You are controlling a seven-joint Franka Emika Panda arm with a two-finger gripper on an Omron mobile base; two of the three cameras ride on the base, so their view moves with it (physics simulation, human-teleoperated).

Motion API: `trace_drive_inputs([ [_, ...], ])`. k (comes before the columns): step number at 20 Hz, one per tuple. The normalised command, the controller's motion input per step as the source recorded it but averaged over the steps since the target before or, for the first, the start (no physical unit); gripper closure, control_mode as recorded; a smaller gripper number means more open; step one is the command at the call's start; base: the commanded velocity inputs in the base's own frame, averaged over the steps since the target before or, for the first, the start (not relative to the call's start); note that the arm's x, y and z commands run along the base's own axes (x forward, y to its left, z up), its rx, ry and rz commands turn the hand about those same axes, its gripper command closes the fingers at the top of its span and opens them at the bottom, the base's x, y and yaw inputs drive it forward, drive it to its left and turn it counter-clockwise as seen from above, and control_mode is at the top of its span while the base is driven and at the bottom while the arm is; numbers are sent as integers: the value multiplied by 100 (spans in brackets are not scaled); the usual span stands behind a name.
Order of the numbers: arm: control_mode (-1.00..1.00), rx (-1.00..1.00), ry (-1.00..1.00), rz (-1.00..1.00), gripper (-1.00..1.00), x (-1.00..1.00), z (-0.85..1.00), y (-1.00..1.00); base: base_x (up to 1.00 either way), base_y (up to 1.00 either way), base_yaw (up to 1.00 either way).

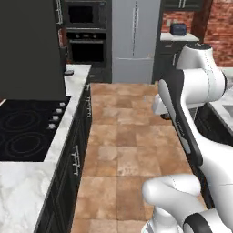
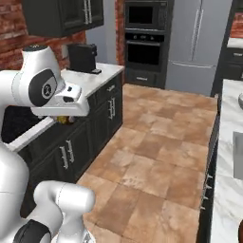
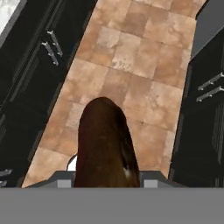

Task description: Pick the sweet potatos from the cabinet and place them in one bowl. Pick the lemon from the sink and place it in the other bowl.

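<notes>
Hangs over the near left edge of the black-fronted base cabinets [image 2: 97, 124] with silver bar handles: white arm's hand, a small orange-brown sweet potato [image 2: 65, 120] peeking out just beneath it. Farther along the white marble countertop [image 2: 90, 79], a black boxy coffee machine [image 2: 82, 57]. At the far end, a black built-in oven [image 2: 144, 47] beside a tall grey refrigerator [image 2: 197, 45]. Between both sides, terracotta tile floor [image 2: 156, 152].

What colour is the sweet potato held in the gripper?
Dark reddish-brown sweet potato, best in the hand view.

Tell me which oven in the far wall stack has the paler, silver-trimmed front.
The lower oven: a pale silver band and bar handle cross its top, while the upper oven stays darker.
</notes>
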Motion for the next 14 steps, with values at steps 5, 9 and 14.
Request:
trace_drive_inputs([
  [5, 100, 0, 0, 0, 100, 0, 0, 0, 0, 0, -100],
  [9, 100, 0, 0, 0, 100, 0, 0, 0, 0, 0, -100],
  [14, 100, 0, 0, 0, 100, 0, 0, 0, 0, 2, -98],
])
